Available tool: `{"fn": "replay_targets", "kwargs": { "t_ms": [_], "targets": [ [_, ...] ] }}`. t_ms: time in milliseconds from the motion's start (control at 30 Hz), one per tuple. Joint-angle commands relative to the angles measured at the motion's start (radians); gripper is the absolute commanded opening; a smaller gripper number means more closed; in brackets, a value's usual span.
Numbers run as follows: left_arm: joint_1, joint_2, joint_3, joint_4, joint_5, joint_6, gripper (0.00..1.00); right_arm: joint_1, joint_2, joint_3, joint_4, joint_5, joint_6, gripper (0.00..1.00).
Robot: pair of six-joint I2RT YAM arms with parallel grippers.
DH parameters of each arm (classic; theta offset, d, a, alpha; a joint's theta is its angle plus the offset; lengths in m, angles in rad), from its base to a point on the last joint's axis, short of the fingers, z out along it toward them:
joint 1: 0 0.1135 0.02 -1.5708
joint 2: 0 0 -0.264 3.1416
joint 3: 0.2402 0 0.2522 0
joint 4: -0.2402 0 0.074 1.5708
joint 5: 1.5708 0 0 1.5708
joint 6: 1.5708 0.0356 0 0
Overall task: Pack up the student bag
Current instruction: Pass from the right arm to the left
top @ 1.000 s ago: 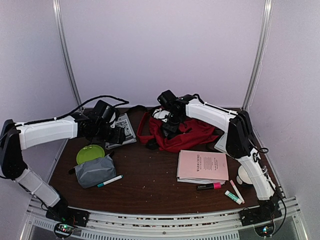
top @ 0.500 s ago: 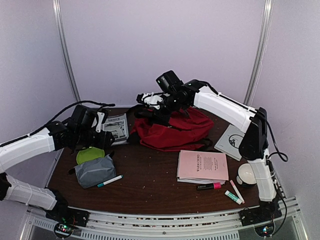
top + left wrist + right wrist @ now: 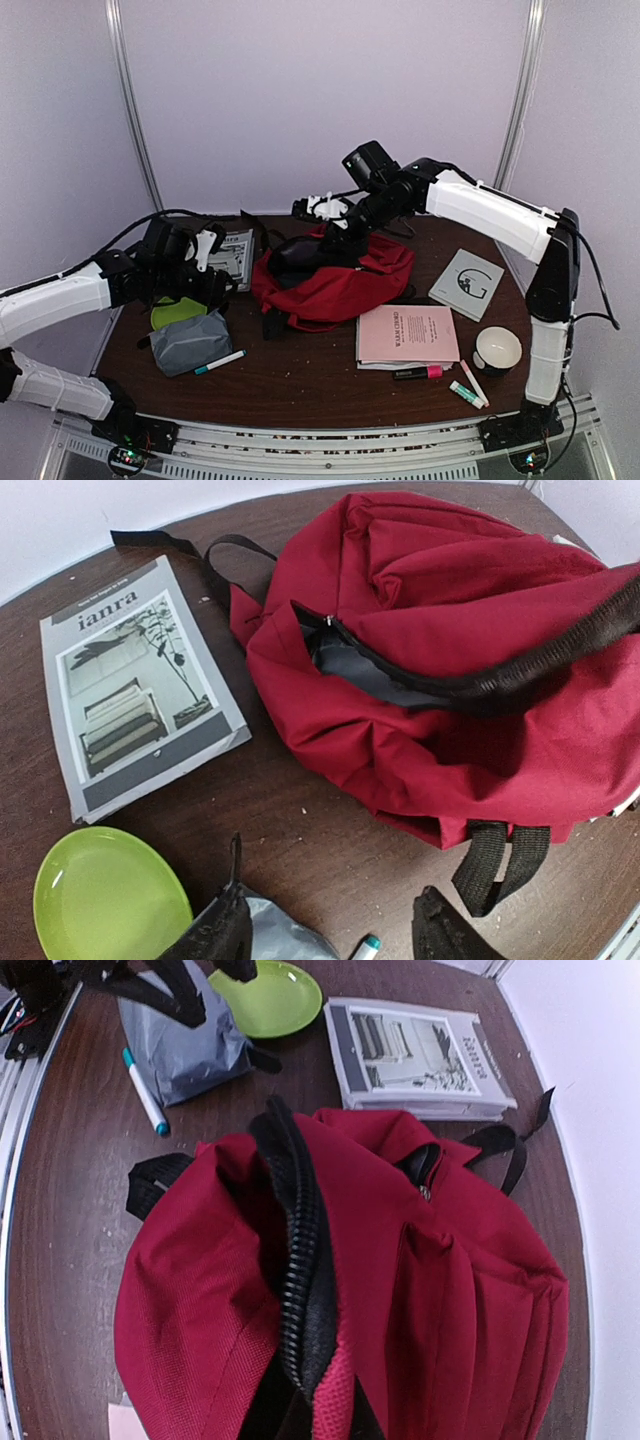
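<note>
Holding one student bag (image 3: 330, 285): right pincer (image 3: 335, 220) clenched on it; left pincer (image 3: 333, 910) released.

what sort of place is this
Probably a robot test booth, not a classroom: bare white walls close in one brown table, a left arm and right arm stand at its near edge, and a red backpack, pink notebook and markers look like props.

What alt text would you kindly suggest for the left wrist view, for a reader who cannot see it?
A red student bag lies on a table, its zip partly open on grey lining, the zip's edge pulled taut toward the right. A magazine titled ianra lies to its left; a green plate and grey pouch sit by the open left gripper.
</note>
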Motion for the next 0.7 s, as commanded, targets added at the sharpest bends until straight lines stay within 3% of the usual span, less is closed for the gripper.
{"fn": "replay_targets", "kwargs": {
  "t_ms": [0, 100, 167, 367, 667],
  "targets": [
    [-0.008, 0.005, 0.022, 0.215, 0.155, 0.029, 0.63, -0.04, -0.132, -0.18, 0.025, -0.015, -0.111, 0.0],
    [-0.055, 0.0, 0.006, 0.402, 0.145, 0.099, 0.81, -0.082, -0.213, -0.301, 0.114, -0.068, -0.067, 0.0],
    [-0.074, 0.032, 0.013, 0.47, 0.152, 0.149, 0.87, -0.137, -0.237, -0.341, 0.191, -0.181, 0.022, 0.0],
    [-0.097, 0.222, 0.12, 0.573, 0.267, 0.289, 0.76, -0.204, -0.213, -0.295, 0.2, -0.305, 0.09, 0.0],
    [-0.13, 0.458, 0.289, 0.694, 0.235, 0.389, 0.78, -0.233, -0.228, -0.289, 0.201, -0.357, 0.088, 0.0]
  ]
}}
